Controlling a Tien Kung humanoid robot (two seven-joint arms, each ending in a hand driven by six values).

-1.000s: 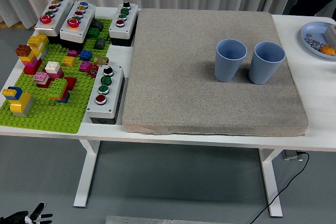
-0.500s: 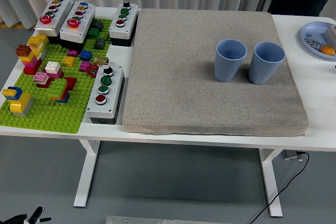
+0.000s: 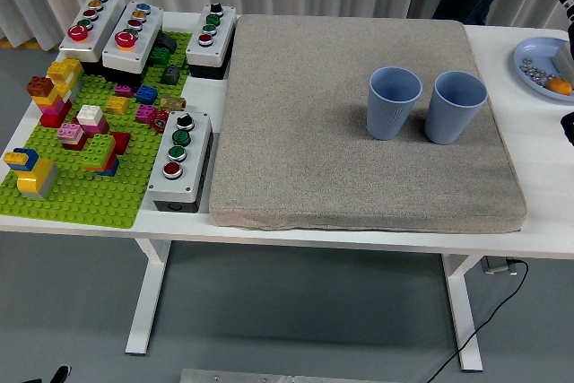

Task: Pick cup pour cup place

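Left cup (image 3: 393,102): blue ribbed cup, upright on the grey mat (image 3: 359,123), right of the mat's middle. I see nothing holding it.
Right cup (image 3: 455,107): same blue type, upright, just beside the left cup with a narrow gap between them; I cannot tell whether the rims touch.
Cup contents: I cannot make out from this angle whether either one holds anything.
Mat: grey, fabric-like slab covering most of the white bench (image 3: 538,177), its near edge close to the bench's front edge.
Right hand (image 3: 567,2): I read only dark fingertips and a dark bit at the picture's right edge, above the plate, well apart from both cups. I cannot tell how far the fingers are open, nor whether they hold anything.
Left hand: I find only a small dark tip at the bottom-left corner, below bench level; too little to judge.
Plate (image 3: 531,49): light blue, far right of bench, with small metal bits and an orange piece on it.
Brick baseplate (image 3: 90,195): green, left end of bench, carrying coloured toy bricks.
Button boxes (image 3: 180,159): four grey boxes with coloured push buttons, three along the far-left side, one between baseplate and mat.
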